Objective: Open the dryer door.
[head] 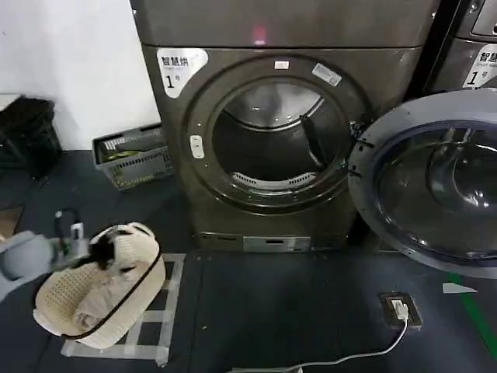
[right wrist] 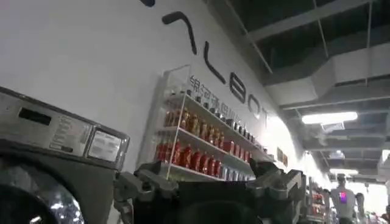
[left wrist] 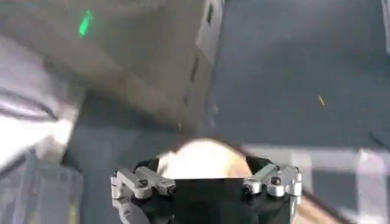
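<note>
A cream laundry basket (head: 101,291) sat on the dark floor, with a grey crate (head: 132,155) by the wall.

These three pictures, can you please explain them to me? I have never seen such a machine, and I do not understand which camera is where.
A two-armed robot faces a dryer. The large picture comes from its head camera: the dryer door already stands swung open to the right, and the drum is bare. The other two come from wrist cameras. The left gripper hangs over a cream laundry basket on the dark floor. The right gripper points up toward a wall with shelves of bottles.
</note>
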{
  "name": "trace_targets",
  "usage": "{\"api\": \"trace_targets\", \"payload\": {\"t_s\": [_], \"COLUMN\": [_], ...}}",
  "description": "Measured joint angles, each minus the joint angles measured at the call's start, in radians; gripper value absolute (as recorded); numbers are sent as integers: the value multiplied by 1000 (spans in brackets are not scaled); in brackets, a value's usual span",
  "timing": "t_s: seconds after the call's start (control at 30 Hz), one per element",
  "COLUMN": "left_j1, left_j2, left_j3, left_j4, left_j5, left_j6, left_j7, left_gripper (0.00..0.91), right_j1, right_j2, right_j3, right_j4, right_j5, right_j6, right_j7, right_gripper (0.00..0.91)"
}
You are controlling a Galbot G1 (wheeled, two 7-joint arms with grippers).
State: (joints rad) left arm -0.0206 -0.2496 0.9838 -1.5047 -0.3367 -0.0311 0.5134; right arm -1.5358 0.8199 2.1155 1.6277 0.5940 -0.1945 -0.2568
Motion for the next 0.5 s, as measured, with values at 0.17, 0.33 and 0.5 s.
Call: {"api": "trace_targets", "payload": {"t_s": [0.17, 0.33, 0.5], "left_j1": [152, 244, 277], "left_j2": [65, 111, 131], "left_j3": [-134, -235, -263], "left_j4": [9, 29, 46], "left_j5": [45, 60, 74], "left_j6": [35, 28, 28], "left_j7": [40, 50, 55], "left_gripper": [907, 907, 907], "right_j1": [5, 20, 22], "right_j2": [3, 5, 5], "right_j3": [-6, -19, -22], "right_j4": [5, 7, 4], "right_j5": [0, -2, -2], "right_j6": [0, 0, 0], "right_j7": [0, 0, 0], "right_gripper": [907, 907, 907]}}
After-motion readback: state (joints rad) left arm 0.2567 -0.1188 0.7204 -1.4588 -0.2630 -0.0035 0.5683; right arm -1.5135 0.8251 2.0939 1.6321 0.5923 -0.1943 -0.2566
